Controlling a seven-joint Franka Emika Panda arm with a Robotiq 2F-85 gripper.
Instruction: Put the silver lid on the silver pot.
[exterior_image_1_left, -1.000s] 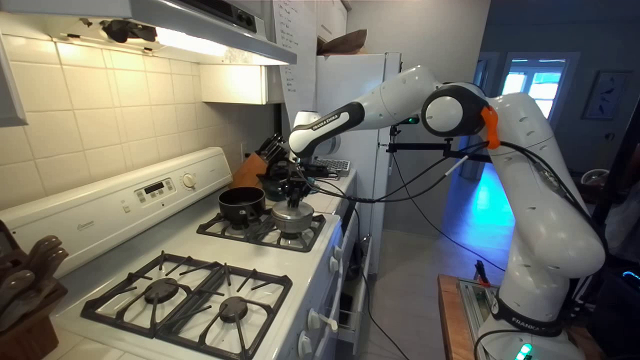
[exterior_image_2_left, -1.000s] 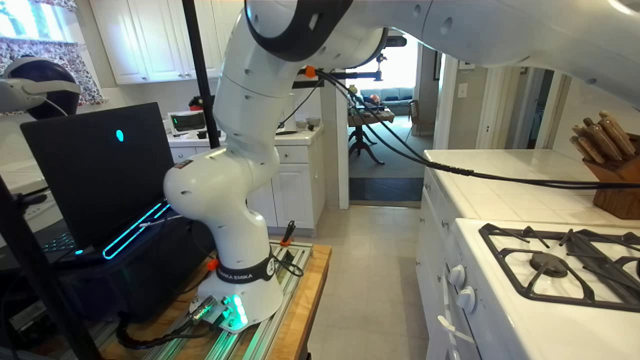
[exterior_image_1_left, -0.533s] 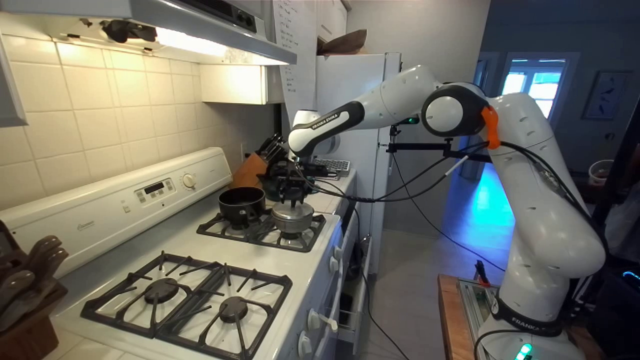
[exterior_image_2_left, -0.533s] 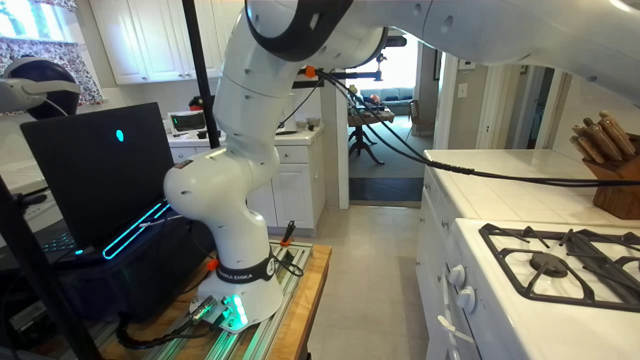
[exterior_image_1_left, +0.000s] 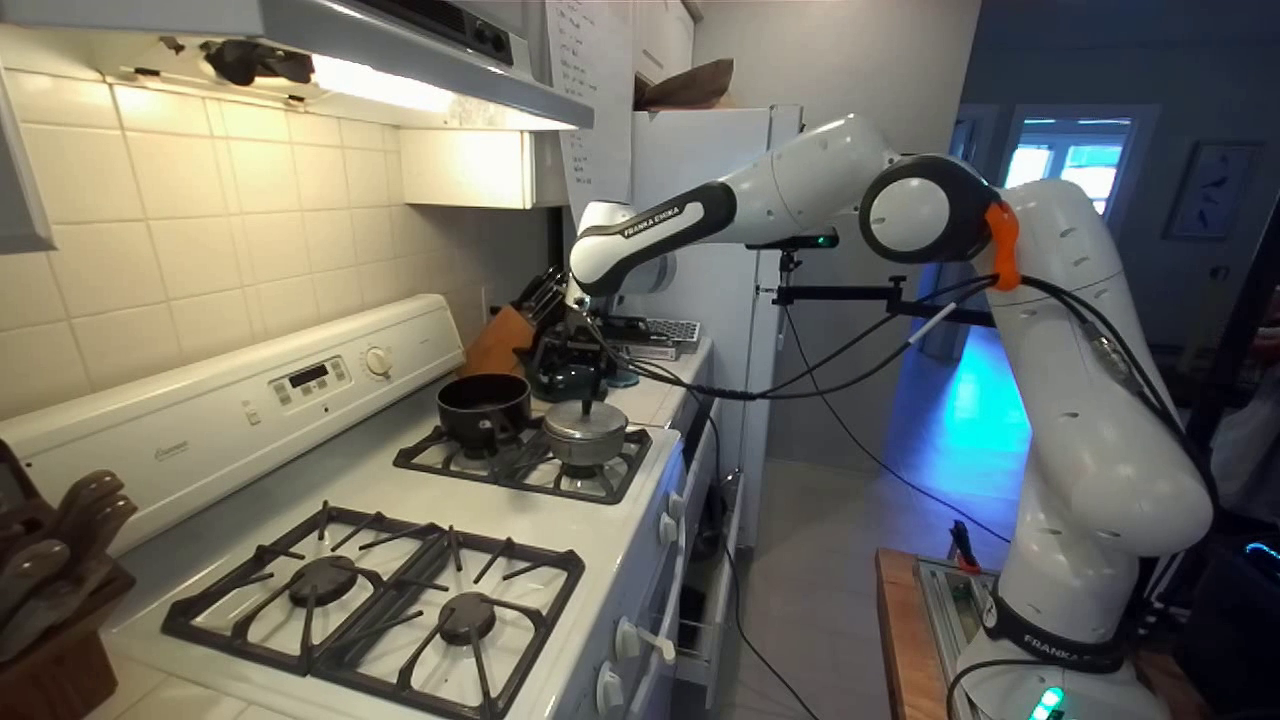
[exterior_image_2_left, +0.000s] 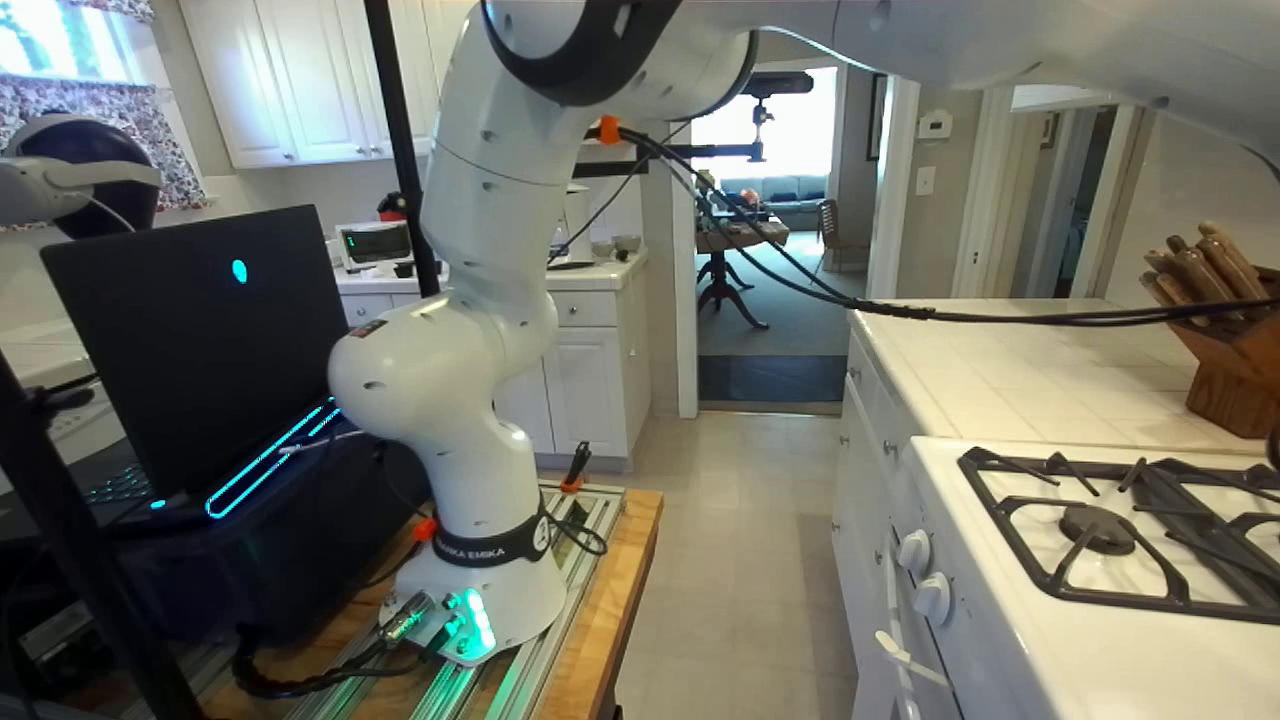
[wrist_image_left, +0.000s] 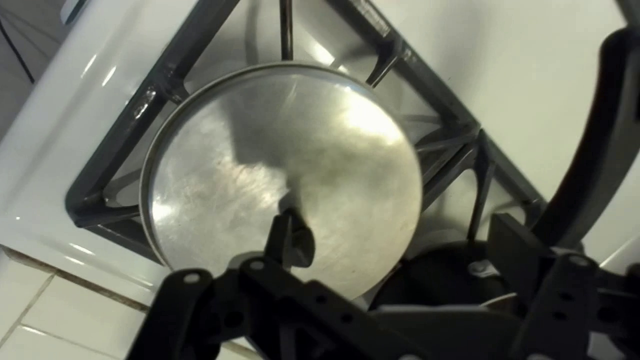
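Note:
In an exterior view the silver lid (exterior_image_1_left: 583, 418) rests flat on top of the silver pot (exterior_image_1_left: 588, 446), its dark knob upright in the middle. Seen from above in the wrist view, the lid (wrist_image_left: 285, 130) covers the pot, so that only a thin rim shows along the left edge. My gripper (wrist_image_left: 395, 240) stands open above the lid, its fingers wide apart. The left one (wrist_image_left: 278, 237) overlaps the knob (wrist_image_left: 303, 246) in the picture; whether they touch I cannot tell. Nothing is held between the fingers. In an exterior view the gripper blends into the dark objects behind.
Beside the pot, on the same grate (exterior_image_1_left: 530, 470), stands a black pan (exterior_image_1_left: 484, 405). A dark kettle (exterior_image_1_left: 565, 375) and a knife block (exterior_image_1_left: 503, 340) are behind on the counter. The range hood (exterior_image_1_left: 470, 70) juts out above the stove. Cables (exterior_image_1_left: 740, 395) hang from the arm.
My gripper has opened from around the lid's knob and risen off it, the arm lifting with it. The lid has stayed in place on the pot.

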